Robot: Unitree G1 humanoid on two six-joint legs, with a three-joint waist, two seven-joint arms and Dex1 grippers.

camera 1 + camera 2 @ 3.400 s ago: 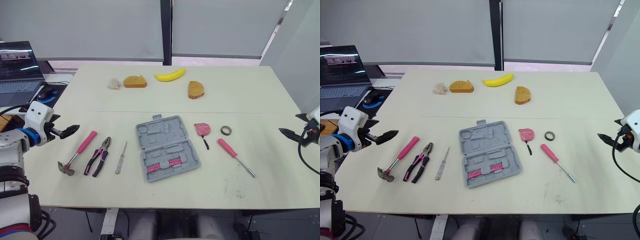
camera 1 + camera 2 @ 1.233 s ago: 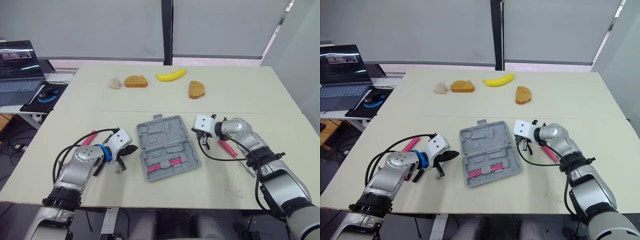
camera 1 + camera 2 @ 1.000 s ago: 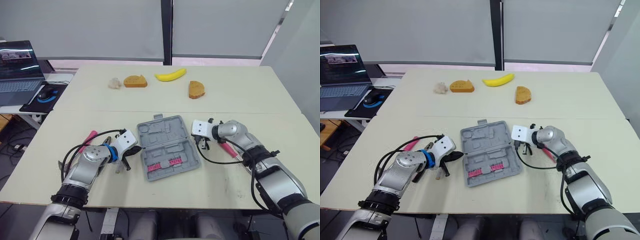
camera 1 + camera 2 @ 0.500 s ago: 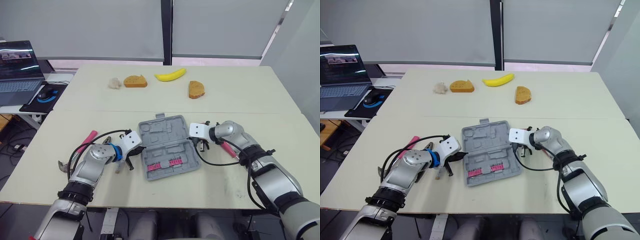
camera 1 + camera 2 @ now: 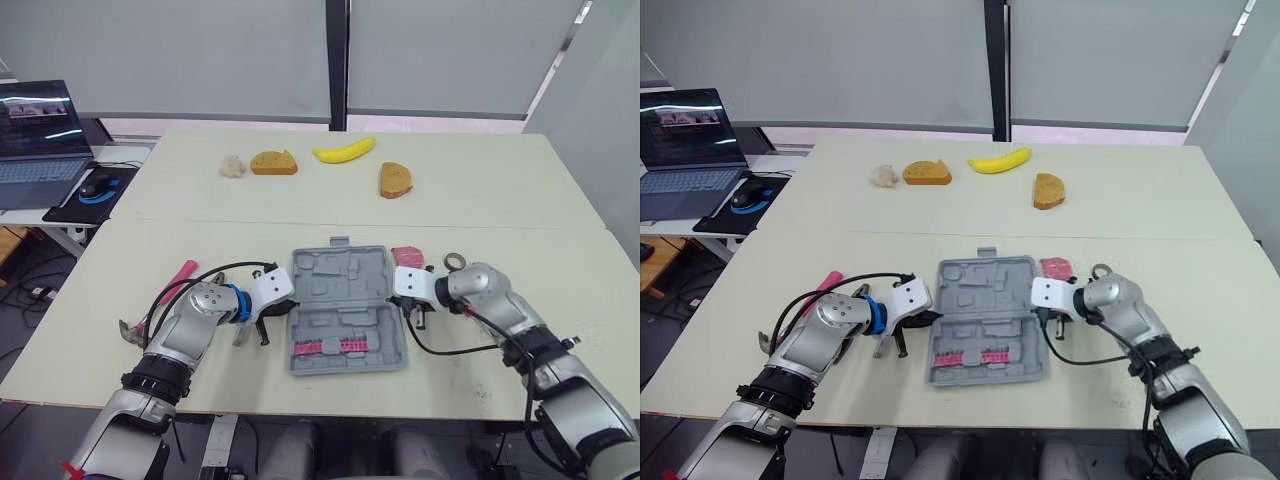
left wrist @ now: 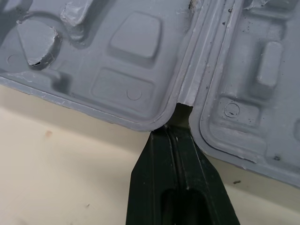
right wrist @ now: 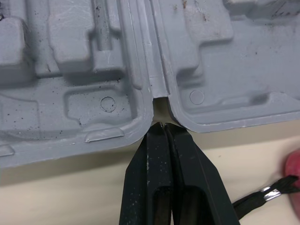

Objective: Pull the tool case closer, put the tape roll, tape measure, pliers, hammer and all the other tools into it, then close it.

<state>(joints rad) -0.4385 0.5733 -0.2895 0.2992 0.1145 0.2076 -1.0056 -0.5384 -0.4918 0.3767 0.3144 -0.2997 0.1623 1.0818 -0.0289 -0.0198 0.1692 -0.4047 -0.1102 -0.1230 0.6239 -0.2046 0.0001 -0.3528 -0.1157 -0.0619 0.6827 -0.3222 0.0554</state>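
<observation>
**Operator:** Report task status, major items first.

**Technician:** The bench point(image 5: 480, 215) carries the tool case point(image 5: 345, 305), which lies open and flat in the near half, between the two arms. None of the listed tools is in its moulded recesses. Judgement: the pull-closer step is in hand or just complete; loading and closing are not yet begun.

**Operator:** Claw condition?

**Technician:** The left claw point(image 6: 176, 130) has its fingers pressed together with nothing between them, tips seated at the hinge notch on the case's left edge. The right claw point(image 7: 161, 126) is likewise closed and empty, tips at the hinge notch on the right edge. Neither grips the case; both bear on it from the sides.

**Operator:** Outstanding items?

**Technician:** The hammer point(image 5: 180, 275) lies left of the case, beyond the left arm. The tape measure point(image 5: 407, 255) lies just beside the case's far right corner. The tape roll point(image 5: 455, 262) lies near it, further right. The pliers are mostly hidden by the left arm. All must be loaded before the lid is folded over.
</observation>
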